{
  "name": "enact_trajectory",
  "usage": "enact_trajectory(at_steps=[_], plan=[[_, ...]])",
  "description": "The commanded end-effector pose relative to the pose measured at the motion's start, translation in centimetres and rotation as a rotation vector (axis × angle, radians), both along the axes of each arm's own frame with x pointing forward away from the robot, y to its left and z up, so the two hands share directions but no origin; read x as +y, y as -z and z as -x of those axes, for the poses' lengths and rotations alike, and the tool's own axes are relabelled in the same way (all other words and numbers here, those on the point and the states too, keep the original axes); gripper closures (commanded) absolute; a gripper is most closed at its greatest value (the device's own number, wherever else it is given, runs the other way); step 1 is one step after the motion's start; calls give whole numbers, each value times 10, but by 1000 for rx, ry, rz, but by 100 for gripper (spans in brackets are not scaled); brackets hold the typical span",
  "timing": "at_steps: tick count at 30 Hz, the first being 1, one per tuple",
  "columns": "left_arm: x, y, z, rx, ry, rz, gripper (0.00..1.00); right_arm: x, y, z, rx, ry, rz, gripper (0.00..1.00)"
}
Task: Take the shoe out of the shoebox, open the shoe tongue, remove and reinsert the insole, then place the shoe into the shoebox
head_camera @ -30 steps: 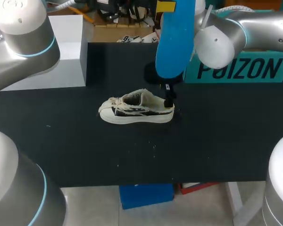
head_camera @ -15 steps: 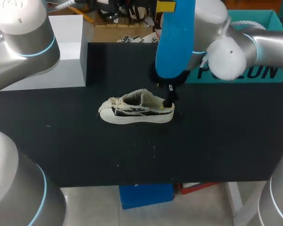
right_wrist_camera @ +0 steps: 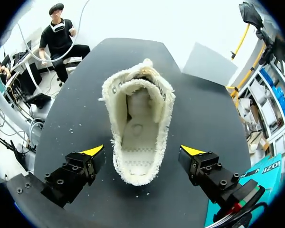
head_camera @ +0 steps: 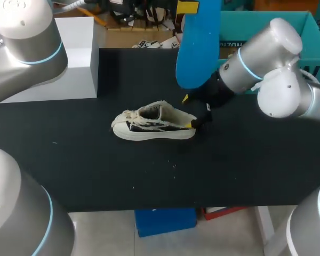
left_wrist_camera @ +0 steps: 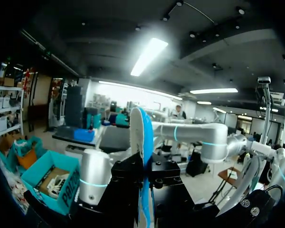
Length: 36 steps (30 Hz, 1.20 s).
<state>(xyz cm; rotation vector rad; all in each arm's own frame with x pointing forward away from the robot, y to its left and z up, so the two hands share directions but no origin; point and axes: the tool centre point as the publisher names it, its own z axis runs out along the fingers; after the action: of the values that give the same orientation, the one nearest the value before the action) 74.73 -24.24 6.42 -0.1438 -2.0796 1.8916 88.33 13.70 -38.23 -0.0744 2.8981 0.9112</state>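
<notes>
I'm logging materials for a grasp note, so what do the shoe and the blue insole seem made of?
Shoe: probably cream canvas, matte, going by its frayed, fuzzy edges. The smooth white sole looks like rubber. Insole: likely foam with a smooth blue face. It is thin, yet it keeps its shape held upright. Its core is not visible.

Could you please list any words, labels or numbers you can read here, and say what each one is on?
Shoebox: there is large print on its side wall, and it reads "POIZON".
Shoe: no print can be made out.
Insole: plain blue, no text.
</notes>
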Motion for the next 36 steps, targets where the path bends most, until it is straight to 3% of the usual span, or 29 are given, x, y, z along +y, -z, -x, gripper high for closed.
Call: enact_trajectory(at_steps=[1, 19, 36], plan=[[-1, 1, 0, -2, -1, 1, 100, 0, 16, 0, 0, 2, -202, 0], [-1, 1, 0, -2, -1, 1, 100, -3, 41, 3, 26, 32, -358, 0], [-1, 1, 0, -2, -1, 1, 100, 0, 49, 0, 84, -15, -378, 0]])
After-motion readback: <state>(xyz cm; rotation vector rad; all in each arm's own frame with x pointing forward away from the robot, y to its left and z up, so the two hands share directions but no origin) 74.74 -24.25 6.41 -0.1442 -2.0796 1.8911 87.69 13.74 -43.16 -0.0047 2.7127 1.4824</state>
